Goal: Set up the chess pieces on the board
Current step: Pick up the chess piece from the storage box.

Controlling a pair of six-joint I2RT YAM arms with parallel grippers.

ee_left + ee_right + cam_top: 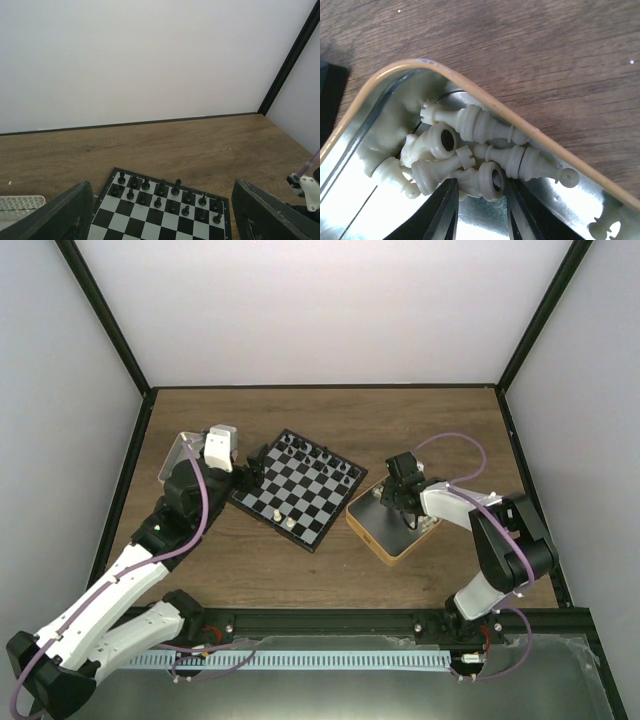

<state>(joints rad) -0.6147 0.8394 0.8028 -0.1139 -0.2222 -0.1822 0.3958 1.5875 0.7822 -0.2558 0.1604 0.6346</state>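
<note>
The board (310, 495) lies tilted at mid-table, with black figures (160, 192) on its two far rows. Two cream chess pieces (284, 519) stand at its near edge. My left gripper (252, 468) hovers at the board's left corner, open wide, with nothing between its fingers (75, 210). My right gripper (400, 502) reaches into the yellow-rimmed tin (485, 97), where several cream pieces (475, 122) lie heaped. Its fingertips (451, 195) stand close on either side of one lying piece (487, 180). Whether they pinch it does not show.
A silver tray (175, 455) sits at the far left behind the left arm. Black frame posts and white walls close the table at the back and sides. Bare wood (420, 425) lies beyond the board and tin.
</note>
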